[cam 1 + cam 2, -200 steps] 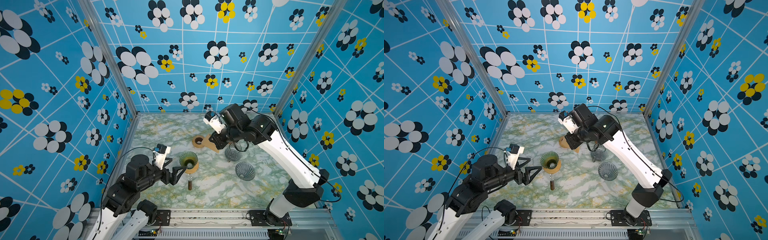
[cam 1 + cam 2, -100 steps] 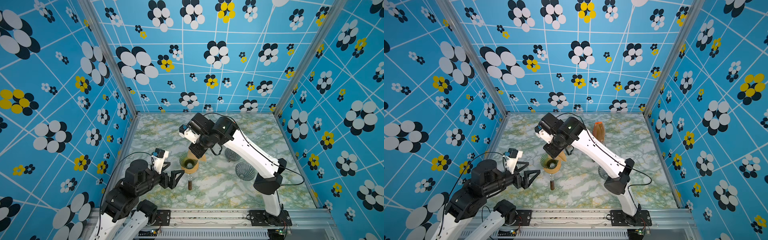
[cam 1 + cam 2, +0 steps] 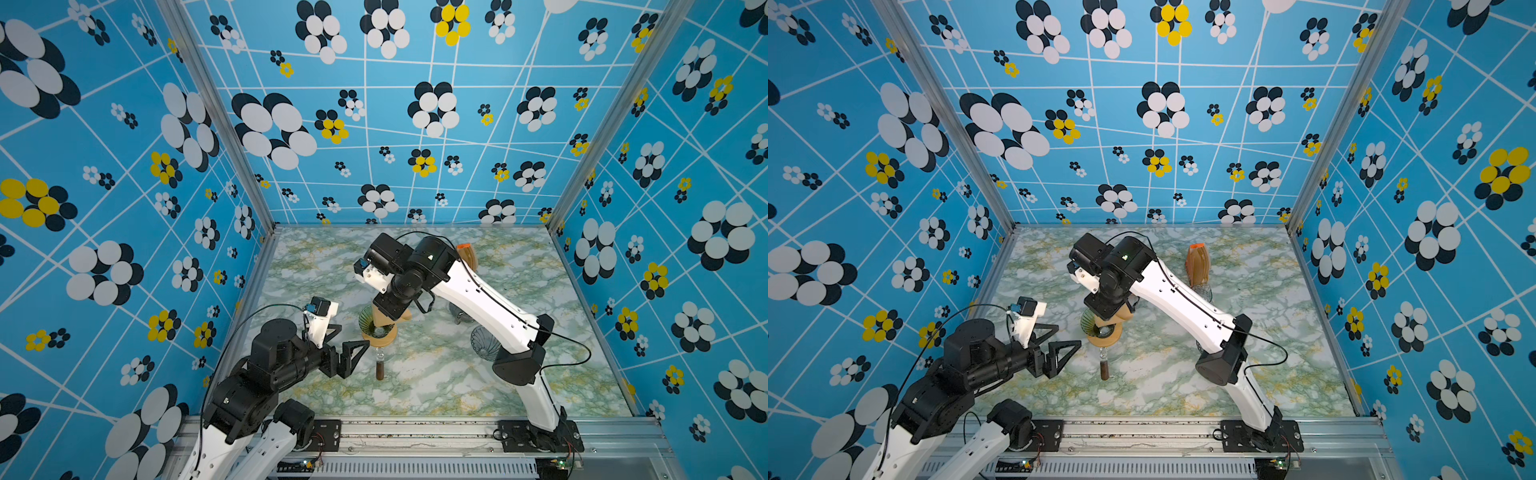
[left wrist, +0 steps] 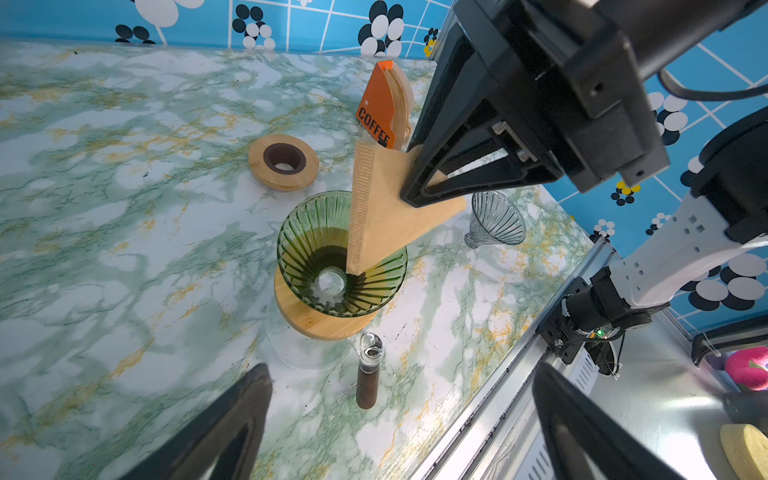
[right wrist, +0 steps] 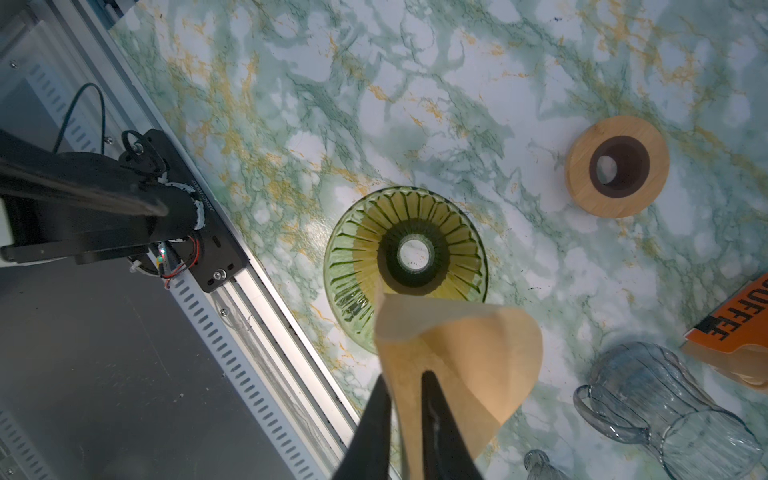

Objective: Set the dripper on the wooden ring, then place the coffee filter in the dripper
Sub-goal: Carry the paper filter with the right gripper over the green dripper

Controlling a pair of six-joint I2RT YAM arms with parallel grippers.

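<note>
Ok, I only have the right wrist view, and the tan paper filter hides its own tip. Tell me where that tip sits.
Observer: The left wrist view shows the tan paper cone filter point-down, its tip inside the green ribbed glass dripper, beside the centre hole.
Operator: Now tell me what the dripper stands on.
Observer: A round wooden collar atop a clear glass carafe with a dark brown handle.
Operator: Report the left gripper.
Observer: In a top view the left gripper hovers beside the dripper, jaws wide open, holding nothing.
</note>
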